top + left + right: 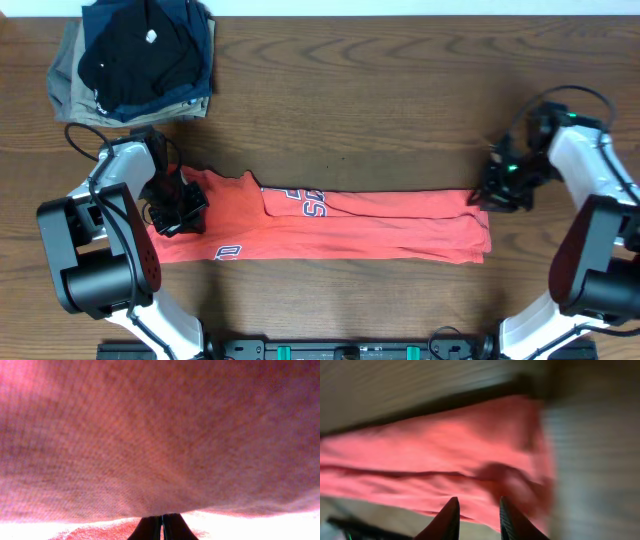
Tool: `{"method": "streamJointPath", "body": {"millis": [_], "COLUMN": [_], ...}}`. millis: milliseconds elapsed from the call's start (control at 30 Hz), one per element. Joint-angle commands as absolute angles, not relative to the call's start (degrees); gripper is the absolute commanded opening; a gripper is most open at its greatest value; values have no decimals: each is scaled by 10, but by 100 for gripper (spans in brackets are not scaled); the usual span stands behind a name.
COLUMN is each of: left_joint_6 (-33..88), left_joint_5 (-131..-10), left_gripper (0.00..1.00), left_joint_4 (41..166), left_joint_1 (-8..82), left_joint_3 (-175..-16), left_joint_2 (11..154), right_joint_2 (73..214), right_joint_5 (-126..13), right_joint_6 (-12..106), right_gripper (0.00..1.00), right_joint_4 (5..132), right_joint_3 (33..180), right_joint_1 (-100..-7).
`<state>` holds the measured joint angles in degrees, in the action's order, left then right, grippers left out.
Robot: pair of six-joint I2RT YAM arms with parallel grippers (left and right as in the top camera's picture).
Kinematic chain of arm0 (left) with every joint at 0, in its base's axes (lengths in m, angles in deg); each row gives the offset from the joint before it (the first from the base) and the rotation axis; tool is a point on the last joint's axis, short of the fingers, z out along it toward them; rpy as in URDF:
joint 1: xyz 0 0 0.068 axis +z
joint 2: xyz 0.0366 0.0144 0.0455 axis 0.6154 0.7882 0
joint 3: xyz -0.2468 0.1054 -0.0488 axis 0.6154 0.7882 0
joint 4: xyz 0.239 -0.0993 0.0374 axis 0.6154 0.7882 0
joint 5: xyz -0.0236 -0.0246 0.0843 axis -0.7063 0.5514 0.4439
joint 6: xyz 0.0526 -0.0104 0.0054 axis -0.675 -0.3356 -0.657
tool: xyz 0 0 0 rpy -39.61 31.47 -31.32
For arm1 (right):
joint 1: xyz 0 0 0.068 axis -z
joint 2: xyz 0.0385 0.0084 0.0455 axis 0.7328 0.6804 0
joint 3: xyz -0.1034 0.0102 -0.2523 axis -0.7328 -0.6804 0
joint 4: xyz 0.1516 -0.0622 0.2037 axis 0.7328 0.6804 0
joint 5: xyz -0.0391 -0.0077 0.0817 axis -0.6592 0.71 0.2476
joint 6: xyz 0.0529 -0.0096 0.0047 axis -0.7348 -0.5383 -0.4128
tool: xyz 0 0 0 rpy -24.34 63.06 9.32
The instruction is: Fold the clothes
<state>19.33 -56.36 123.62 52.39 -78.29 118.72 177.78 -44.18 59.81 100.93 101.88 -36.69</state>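
The coral-red T-shirt [380, 225] lies in a long folded band across the table [350, 100], from 9 to 3 o'clock. At its 9 o'clock end the left jaws pinch the cloth (it drapes over that wrist camera). At 3 o'clock the right jaws stand narrowly apart, gripping nothing.

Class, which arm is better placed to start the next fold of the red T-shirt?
Left, likely: the left gripper is shut on one T-shirt end, while the right gripper hangs open near the other end.
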Motion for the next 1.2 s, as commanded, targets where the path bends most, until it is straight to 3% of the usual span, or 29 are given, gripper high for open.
{"method": "streamJointPath", "body": {"millis": [0,400,767,867,900,967,1167], "left_joint_6": [183,183,184,184,184,183,184], "left_joint_5": [-522,-522,-522,-523,-523,-523,-557], "left_gripper": [6,6,6,6,6,6,17], "left_joint_4": [1228,1228,1252,1271,1276,1287,1322], "left_joint_1": [528,528,528,527,527,527,527], "left_joint_3": [-788,-788,-801,-809,-809,-809,-809], "left_joint_2": [1189,1189,1146,1102,1087,1053,968], "right_joint_2": [1768,1768,1765,1756,1752,1744,1725], "right_joint_5": [-413,-639,-650,-651,-651,-650,-647], "right_joint_6": [621,456,455,457,457,457,458], "right_gripper": [22,24,28,39,54,96,99], "right_joint_4": [993,907,968,1004,1012,1027,1033], "right_joint_3": [983,893,970,1015,1026,1051,1073], "right_joint_1": [-406,-422,-380,-380,-379,-375,-335]}}
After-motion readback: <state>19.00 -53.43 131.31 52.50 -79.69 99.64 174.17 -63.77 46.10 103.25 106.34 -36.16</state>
